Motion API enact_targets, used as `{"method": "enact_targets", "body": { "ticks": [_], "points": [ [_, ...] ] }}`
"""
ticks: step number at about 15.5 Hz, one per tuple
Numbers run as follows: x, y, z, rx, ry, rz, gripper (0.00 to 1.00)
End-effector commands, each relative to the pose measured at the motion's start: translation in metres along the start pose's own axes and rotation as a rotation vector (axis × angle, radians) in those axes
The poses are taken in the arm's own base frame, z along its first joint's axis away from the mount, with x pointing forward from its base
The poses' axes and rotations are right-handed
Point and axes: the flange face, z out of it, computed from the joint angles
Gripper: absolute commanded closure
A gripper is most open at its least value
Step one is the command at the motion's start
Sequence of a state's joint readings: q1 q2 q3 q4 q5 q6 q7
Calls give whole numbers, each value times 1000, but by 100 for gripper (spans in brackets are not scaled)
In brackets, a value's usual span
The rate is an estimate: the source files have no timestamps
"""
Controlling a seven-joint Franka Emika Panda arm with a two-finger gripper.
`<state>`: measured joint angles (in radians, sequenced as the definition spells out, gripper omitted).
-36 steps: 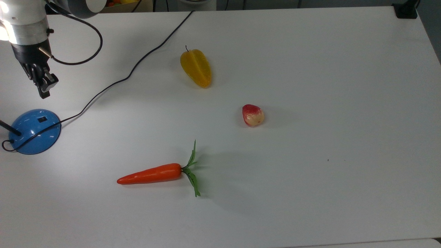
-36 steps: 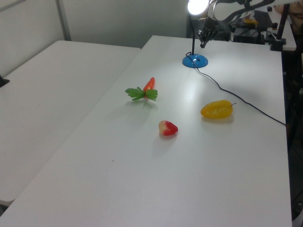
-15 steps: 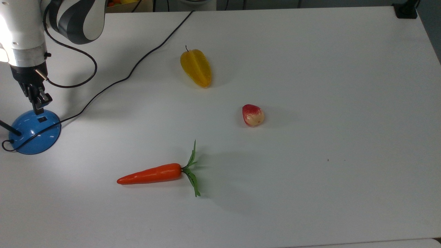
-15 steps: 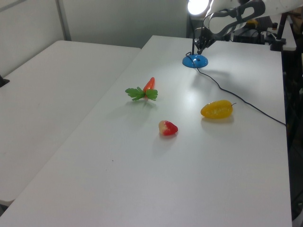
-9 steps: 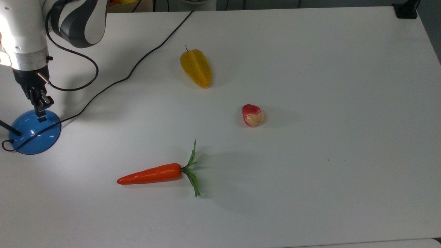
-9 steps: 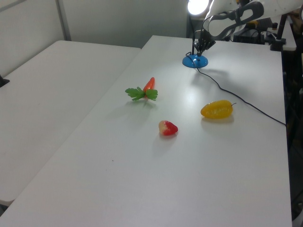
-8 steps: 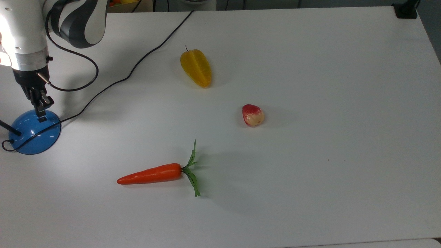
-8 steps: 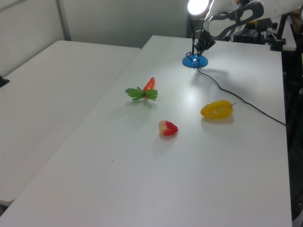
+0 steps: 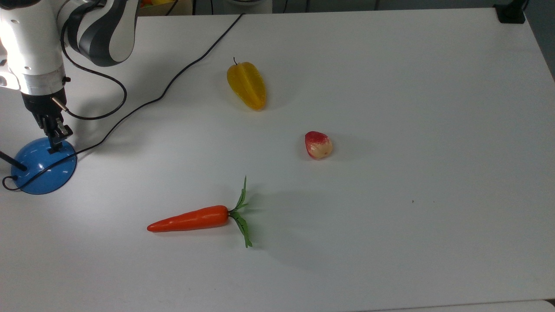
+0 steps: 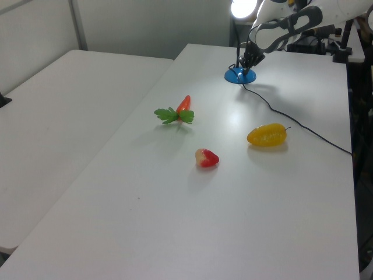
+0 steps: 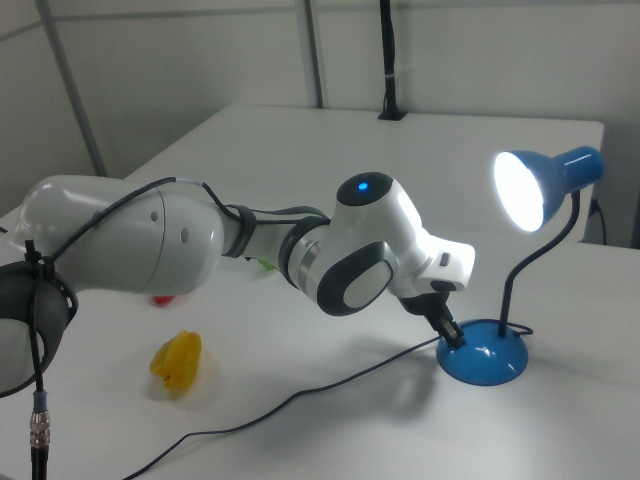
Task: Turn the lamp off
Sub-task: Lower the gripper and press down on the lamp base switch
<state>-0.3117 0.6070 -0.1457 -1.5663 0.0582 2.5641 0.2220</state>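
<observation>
The lamp's glossy blue dome base [image 9: 41, 170] sits at the top view's left edge, with its thin black stem [image 9: 11, 161] and black cord [image 9: 164, 89] trailing toward the back. In the right view the blue lamp head [image 11: 530, 188] glows brightly above the base [image 11: 490, 362]. My gripper [image 9: 55, 145] is shut, its fingers pressed together and pointing down. Its tip rests on the top of the base where the small black switch lies, hiding most of it. The right view has the gripper [image 11: 455, 338] touching the dome's left side; in the left view the gripper [image 10: 247, 64] stands over the base [image 10: 239, 76].
An orange carrot [image 9: 190, 219] lies near the front, a yellow starfruit [image 9: 247, 84] toward the back and a red-and-cream fruit [image 9: 318, 145] mid-table. The arm's own cable [image 9: 97, 115] loops beside the lamp. A black clamp [image 9: 511, 13] sits at the far right corner.
My gripper has come down from above and behind the lamp base onto the switch area. The lamp head still shines. The fruits have not moved.
</observation>
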Motion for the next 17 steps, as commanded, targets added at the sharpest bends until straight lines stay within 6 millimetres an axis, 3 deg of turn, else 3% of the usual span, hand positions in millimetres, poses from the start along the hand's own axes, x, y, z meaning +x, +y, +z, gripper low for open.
{"method": "enact_targets", "body": {
  "ticks": [1, 17],
  "points": [
    [3, -2, 3, 2, 40, 5, 100],
    [-12, 4, 26, -20, 14, -18, 100]
  ]
}}
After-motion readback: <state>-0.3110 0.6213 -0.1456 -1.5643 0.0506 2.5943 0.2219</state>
